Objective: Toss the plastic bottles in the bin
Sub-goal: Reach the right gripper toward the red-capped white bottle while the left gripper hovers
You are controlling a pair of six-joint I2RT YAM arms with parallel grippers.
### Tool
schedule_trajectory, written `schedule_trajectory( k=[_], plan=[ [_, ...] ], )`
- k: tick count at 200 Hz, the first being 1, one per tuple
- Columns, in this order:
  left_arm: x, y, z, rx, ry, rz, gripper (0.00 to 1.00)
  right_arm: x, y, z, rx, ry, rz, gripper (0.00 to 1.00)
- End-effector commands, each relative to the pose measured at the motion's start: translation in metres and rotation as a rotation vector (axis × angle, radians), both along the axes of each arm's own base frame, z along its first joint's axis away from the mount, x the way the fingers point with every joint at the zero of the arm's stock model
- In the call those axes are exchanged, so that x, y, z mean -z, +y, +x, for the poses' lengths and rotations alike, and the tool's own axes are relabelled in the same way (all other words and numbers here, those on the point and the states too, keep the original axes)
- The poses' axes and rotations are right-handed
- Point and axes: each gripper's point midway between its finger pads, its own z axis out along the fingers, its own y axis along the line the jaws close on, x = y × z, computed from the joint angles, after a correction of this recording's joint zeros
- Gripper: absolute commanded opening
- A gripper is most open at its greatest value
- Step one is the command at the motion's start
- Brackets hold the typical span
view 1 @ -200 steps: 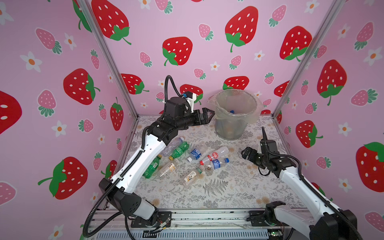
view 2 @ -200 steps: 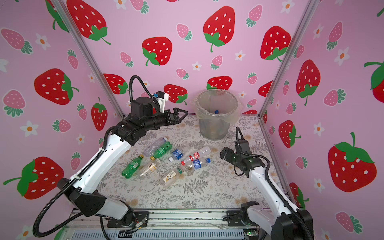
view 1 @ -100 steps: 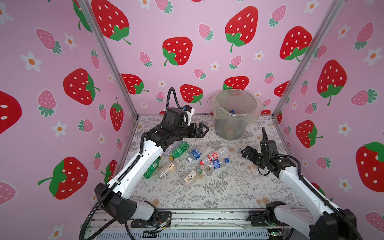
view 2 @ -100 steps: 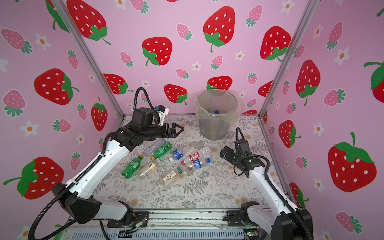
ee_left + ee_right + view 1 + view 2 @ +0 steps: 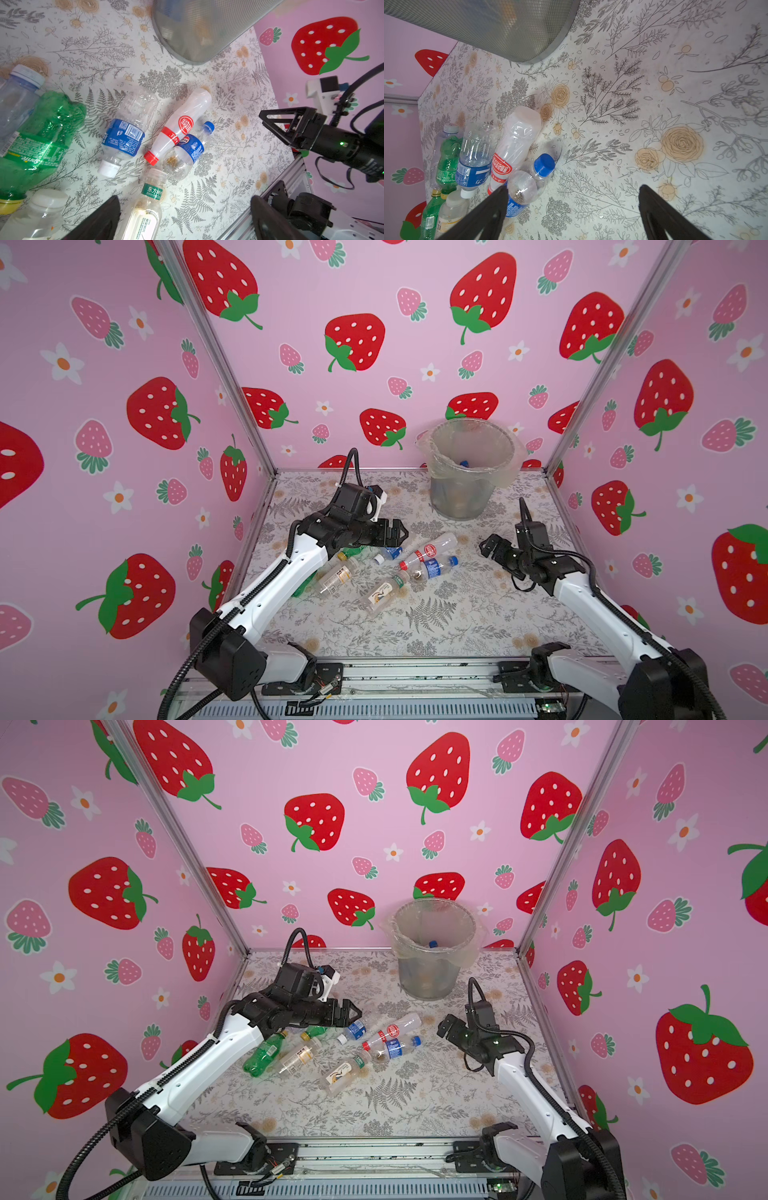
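Left gripper [image 5: 401,532] wide open, empty.

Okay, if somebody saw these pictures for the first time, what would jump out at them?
The pink strawberry-print walls all round dominate. Next, the scatter of plastic bottles lying mid-table on the floral cloth, with the left tool open over them. The bag-lined bin stands at the back, right of centre.

Plastic bottles [image 5: 128,133]: glossy, crumpled clear and green plastic is seen.
Bin [image 5: 457,499]: fine grey mesh, lined with thin clear film [image 5: 503,473].
Table [image 5: 457,614]: covered with matt printed sheet.
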Motion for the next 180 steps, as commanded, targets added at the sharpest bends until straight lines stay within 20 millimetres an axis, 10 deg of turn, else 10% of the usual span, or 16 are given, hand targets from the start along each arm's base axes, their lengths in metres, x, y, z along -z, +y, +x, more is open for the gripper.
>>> schedule_trajectory(
  k=[1,180],
  plan=[
    [0.005,0.011,-0.008,-0.005,-0.004,0.036,0.99,0.001,0.011,0.004,0.001,0.002,0.023,0.99],
    [0.019,0.051,-0.014,0.005,-0.062,0.286,0.99,0.030,0.102,0.052,-0.069,0.053,0.175,0.98]
  ],
)
